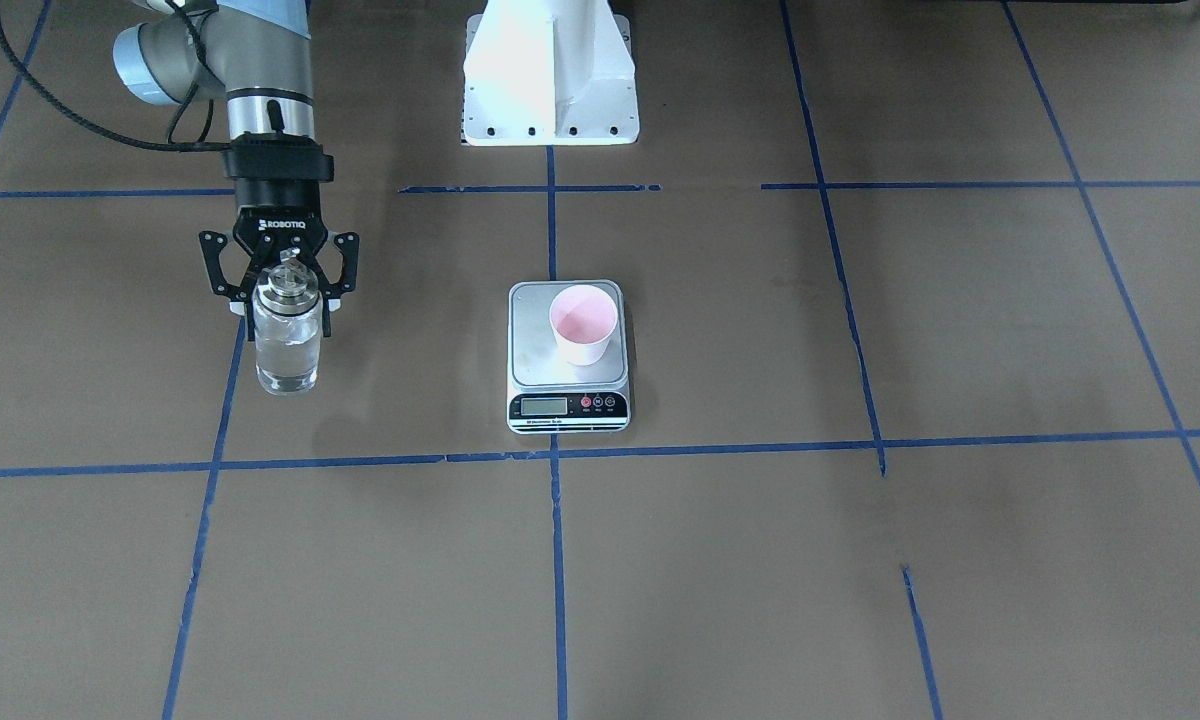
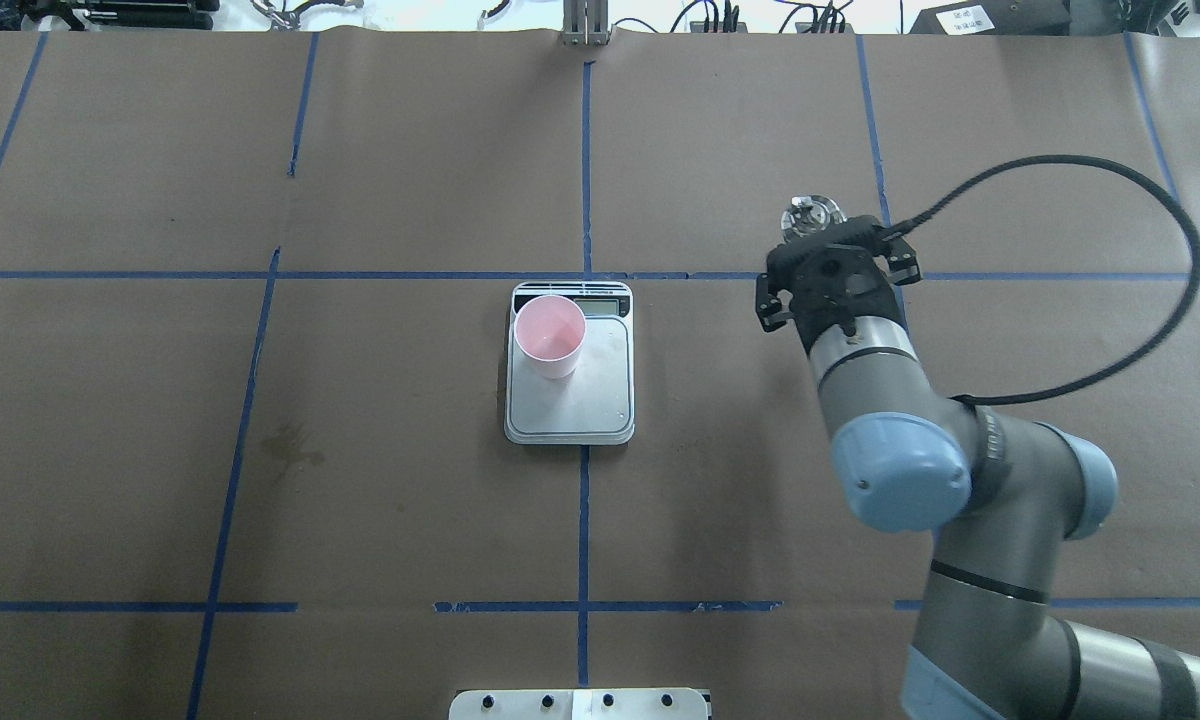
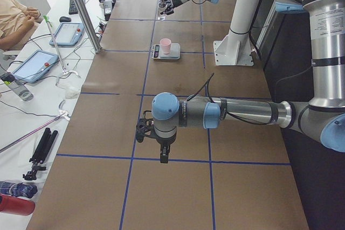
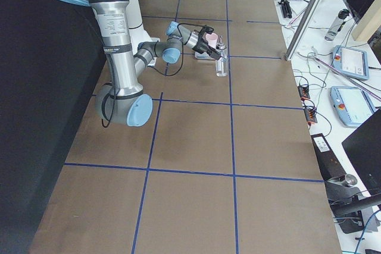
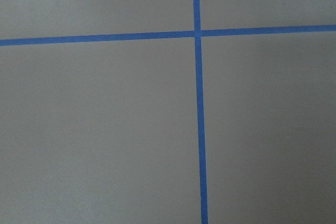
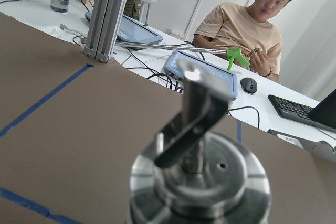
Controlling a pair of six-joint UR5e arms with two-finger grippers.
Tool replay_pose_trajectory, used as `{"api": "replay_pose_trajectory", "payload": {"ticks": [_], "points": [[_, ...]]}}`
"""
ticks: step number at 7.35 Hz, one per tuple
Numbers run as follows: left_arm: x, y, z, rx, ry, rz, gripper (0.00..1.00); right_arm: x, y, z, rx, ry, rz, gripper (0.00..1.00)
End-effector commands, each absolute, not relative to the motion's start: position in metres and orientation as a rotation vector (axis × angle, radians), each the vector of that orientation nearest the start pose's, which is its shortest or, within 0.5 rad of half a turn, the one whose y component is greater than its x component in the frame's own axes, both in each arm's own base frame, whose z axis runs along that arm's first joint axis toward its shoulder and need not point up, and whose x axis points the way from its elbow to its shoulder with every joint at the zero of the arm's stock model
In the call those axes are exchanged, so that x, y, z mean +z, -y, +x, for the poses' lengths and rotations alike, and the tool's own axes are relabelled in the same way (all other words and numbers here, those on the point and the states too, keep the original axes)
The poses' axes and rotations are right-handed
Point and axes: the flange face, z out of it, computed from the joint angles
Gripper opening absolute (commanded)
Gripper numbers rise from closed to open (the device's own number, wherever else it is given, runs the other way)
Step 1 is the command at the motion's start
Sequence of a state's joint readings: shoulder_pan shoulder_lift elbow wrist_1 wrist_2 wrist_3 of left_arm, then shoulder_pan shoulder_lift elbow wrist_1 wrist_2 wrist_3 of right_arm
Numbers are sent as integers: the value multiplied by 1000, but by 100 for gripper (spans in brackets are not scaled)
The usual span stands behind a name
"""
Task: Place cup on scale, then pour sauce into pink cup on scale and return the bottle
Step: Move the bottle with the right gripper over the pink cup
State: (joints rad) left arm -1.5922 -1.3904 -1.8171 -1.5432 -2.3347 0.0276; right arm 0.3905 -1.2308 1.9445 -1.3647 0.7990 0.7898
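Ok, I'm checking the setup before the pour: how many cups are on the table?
1. The cup stands upright on the scale, on the robot's left side of its plate. No other cup shows on the table in any view.

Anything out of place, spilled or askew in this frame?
Minor only: the cup stands upright but off-centre on the scale, toward the plate's robot-left edge. A faint dark stain marks the table paper farther left. The bottle is upright.
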Motion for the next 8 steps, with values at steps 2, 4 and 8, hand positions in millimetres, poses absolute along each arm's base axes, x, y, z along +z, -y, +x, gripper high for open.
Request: {"api": "replay_pose_trajectory", "payload": {"ticks": [2, 4, 8], "points": [[623, 416, -73, 20, -763, 54, 100, 201, 424, -515, -87, 67, 1034, 0], [623, 416, -73, 20, -763, 53, 100, 200, 433, -539, -100, 32, 1029, 0], [622, 416, -73, 20, -763, 54, 100, 199, 430, -537, -181, -25, 1046, 0]]}}
